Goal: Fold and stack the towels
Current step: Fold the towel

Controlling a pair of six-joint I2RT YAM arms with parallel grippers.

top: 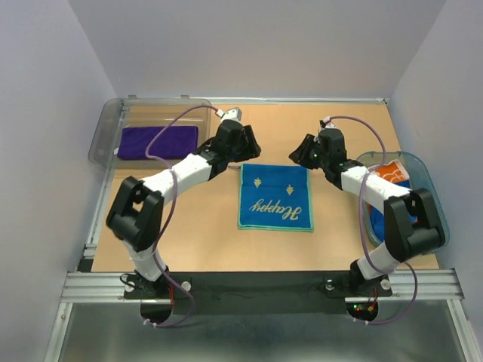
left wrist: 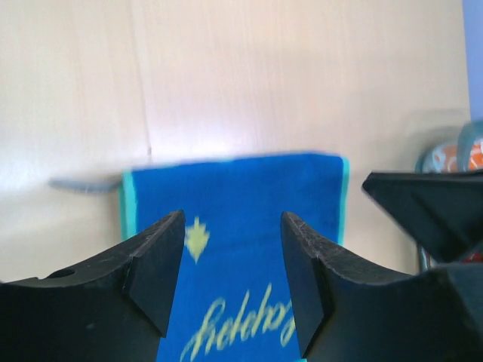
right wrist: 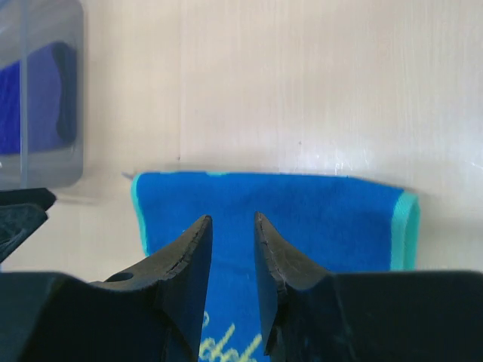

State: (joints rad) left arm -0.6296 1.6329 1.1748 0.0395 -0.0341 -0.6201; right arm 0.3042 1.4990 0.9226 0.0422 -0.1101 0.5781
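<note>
The blue "Happy" towel (top: 275, 196) lies flat mid-way across the desk (top: 196, 241), whole only in the top view, with the purple towel (top: 157, 142) at 10 o'clock. The wrist views alone show the left fingers (left wrist: 155, 271) wide apart and the right fingers (right wrist: 189, 264) barely parted, both empty.

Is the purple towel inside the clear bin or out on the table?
Inside. The purple towel lies flat within the walls of the clear bin at the far left.
</note>
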